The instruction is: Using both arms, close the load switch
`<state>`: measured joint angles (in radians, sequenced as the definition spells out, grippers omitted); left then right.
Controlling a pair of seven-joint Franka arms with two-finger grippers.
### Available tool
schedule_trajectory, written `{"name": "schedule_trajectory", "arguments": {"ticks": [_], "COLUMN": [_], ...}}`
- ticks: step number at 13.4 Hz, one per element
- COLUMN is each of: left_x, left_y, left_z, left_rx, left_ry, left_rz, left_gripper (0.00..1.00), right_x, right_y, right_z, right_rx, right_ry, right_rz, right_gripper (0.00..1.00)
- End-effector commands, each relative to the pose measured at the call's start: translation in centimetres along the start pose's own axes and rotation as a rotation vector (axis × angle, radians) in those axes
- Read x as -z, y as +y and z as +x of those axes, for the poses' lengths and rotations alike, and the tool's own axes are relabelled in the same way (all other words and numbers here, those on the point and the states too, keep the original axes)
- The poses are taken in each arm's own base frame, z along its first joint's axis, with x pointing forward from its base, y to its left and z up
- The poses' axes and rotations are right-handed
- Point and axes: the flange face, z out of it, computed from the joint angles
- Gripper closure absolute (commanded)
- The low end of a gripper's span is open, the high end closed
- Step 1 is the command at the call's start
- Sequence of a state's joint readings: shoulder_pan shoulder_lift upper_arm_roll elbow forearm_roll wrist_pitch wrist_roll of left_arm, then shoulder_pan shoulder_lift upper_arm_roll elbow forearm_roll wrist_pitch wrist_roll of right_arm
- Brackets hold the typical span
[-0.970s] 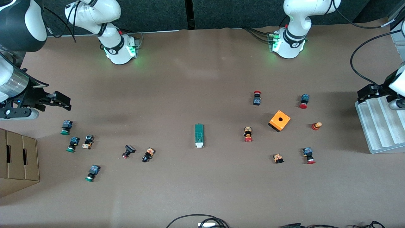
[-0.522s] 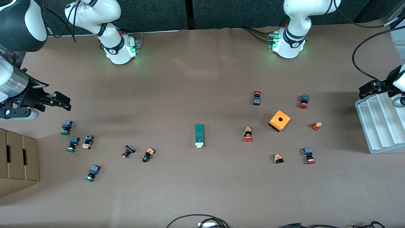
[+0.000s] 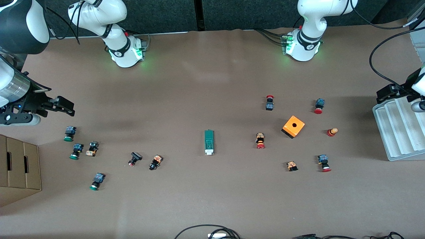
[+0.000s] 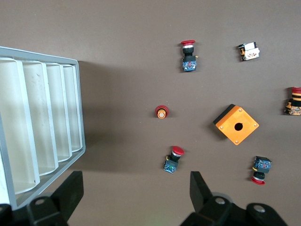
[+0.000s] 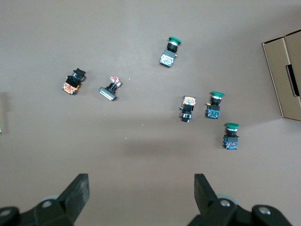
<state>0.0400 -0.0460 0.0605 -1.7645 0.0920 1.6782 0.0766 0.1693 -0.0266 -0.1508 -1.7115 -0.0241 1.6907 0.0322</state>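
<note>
The load switch (image 3: 209,142), a narrow green block with a white tab at its end nearer the front camera, lies alone in the middle of the table. My right gripper (image 3: 63,106) hangs open and empty at the right arm's end of the table, over bare table beside the green buttons; its wrist view shows the right gripper (image 5: 141,184) with jaws wide apart. My left gripper (image 3: 386,94) hovers open and empty at the left arm's end, by the corner of the white tray; in its own view the left gripper (image 4: 136,183) is over bare table. Both are well away from the switch.
An orange box with a hole (image 3: 293,126) sits among several red push buttons (image 3: 260,140). Green push buttons (image 3: 77,151) lie toward the right arm's end. A white ridged tray (image 3: 398,132) and a cardboard box (image 3: 20,166) stand at the table's ends. Cables (image 3: 206,230) lie at the near edge.
The left gripper has shifted slightly toward its end of the table, by the tray. The right arm and the load switch have not moved.
</note>
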Motion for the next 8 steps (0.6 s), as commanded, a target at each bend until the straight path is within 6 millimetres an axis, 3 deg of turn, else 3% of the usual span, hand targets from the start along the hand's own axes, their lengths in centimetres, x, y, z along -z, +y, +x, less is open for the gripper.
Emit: {"name": "schedule_trajectory", "arguments": {"ticks": [1, 8], "left_x": [0.89, 0.82], "left_y": [0.28, 0.12], "left_z": [0.02, -0.06], "left_rx": [0.030, 0.029], "left_ry": [-0.004, -0.010], "left_rz": [0.001, 0.000], "left_gripper": [0.00, 0.00], "right_x": [0.52, 0.45], "right_y": [0.05, 0.13], "right_z": [0.15, 0.20], "right_rx": [-0.001, -0.002], "right_ry": [0.016, 0.016], "right_rz": [0.004, 0.004], "right_gripper": [0.00, 0.00]}}
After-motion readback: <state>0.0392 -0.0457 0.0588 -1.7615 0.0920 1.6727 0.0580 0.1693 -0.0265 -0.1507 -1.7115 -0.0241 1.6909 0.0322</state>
